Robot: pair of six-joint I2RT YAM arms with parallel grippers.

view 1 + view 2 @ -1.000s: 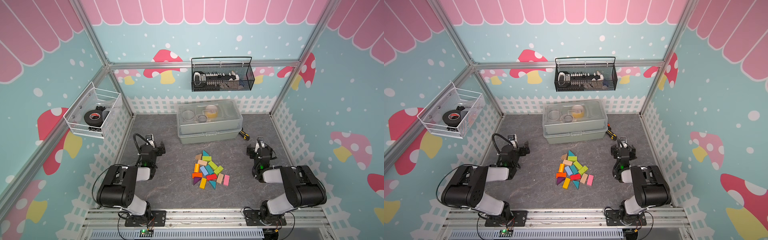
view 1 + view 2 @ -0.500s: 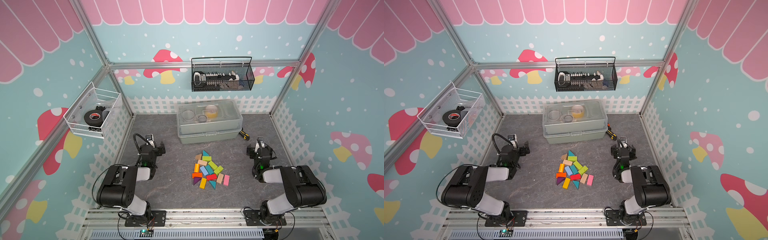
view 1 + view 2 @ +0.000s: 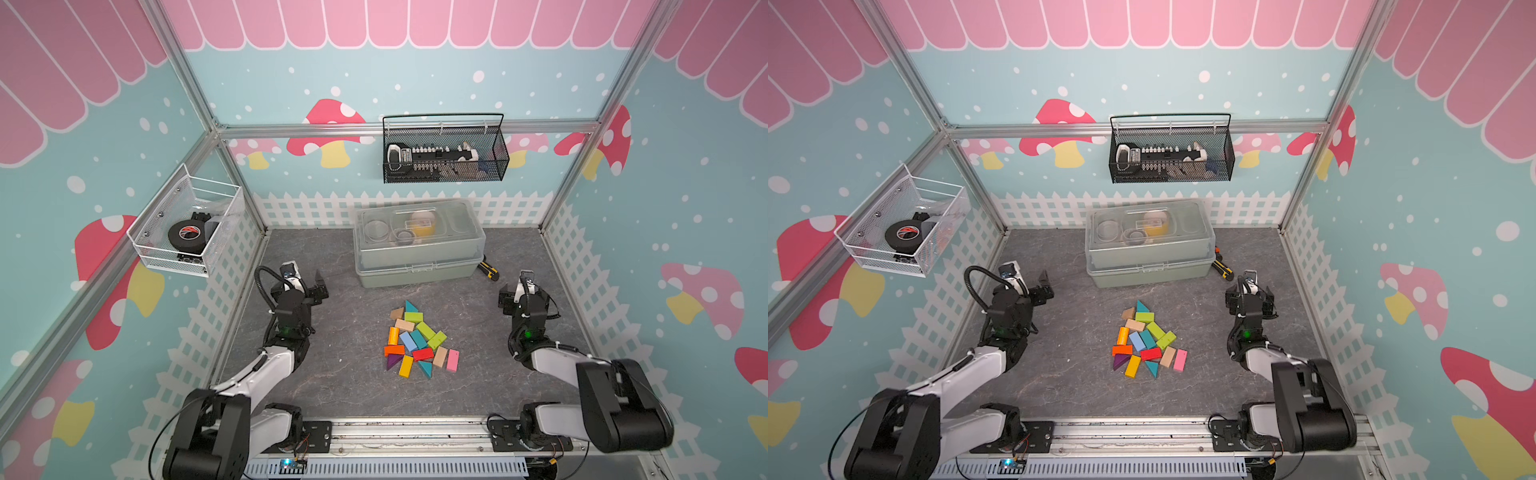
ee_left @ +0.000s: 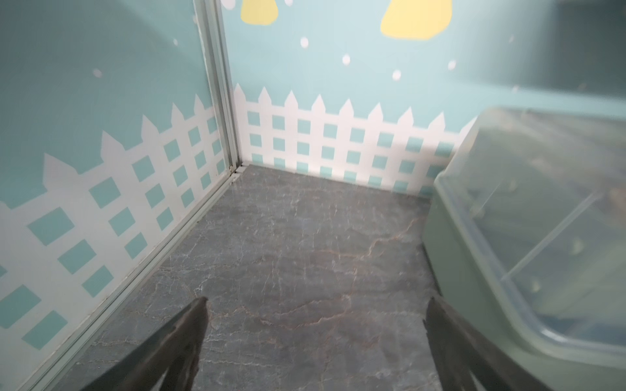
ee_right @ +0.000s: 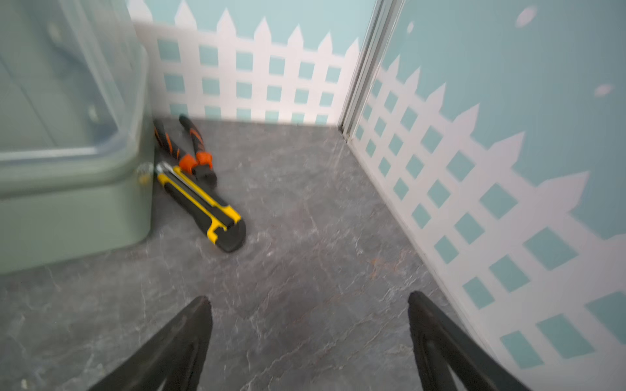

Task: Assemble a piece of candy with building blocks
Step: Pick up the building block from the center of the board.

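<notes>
Wide open at the left end effector (image 4: pixel 316 301): two dark fingers (image 4: pixel 183 338) far apart, nothing between them, only bare grey marbled surface (image 4: pixel 305 237) beneath. Pointed toward the far left corner of the enclosure, with a pale green plastic box with a clear lid (image 4: pixel 457 287) just off to the right.

Wide too at the right end effector (image 5: pixel 309 297), jaws spread and gripping nothing, aimed at the far right corner. Ahead of it and to the left, a yellow-and-black utility knife (image 5: pixel 203 203) flat on the surface, with orange-and-black pliers (image 5: pixel 189 149) just beyond. Both tucked against the right end of the box, probably touching it, though too blurred in the right wrist view to say for sure.

Midway between the two arms and well apart from both, the building blocks (image 3: pixel 419 343): a loose, flat cluster of small coloured wooden bars and triangular prisms, seen in both top views, lying on the surface nearer than the box. At the far end of the cluster, a teal triangular prism (image 3: pixel 411 307); at the near right, a pink bar (image 3: pixel 453 359); at the near left, a purple triangular prism (image 3: pixel 392 362).

Hung on the far wall, a black wire mesh basket (image 3: pixel 494 166) holding tools. On the left wall, a white wire basket (image 3: pixel 164 216) with a roll of black tape (image 3: pixel 187 235) inside.
</notes>
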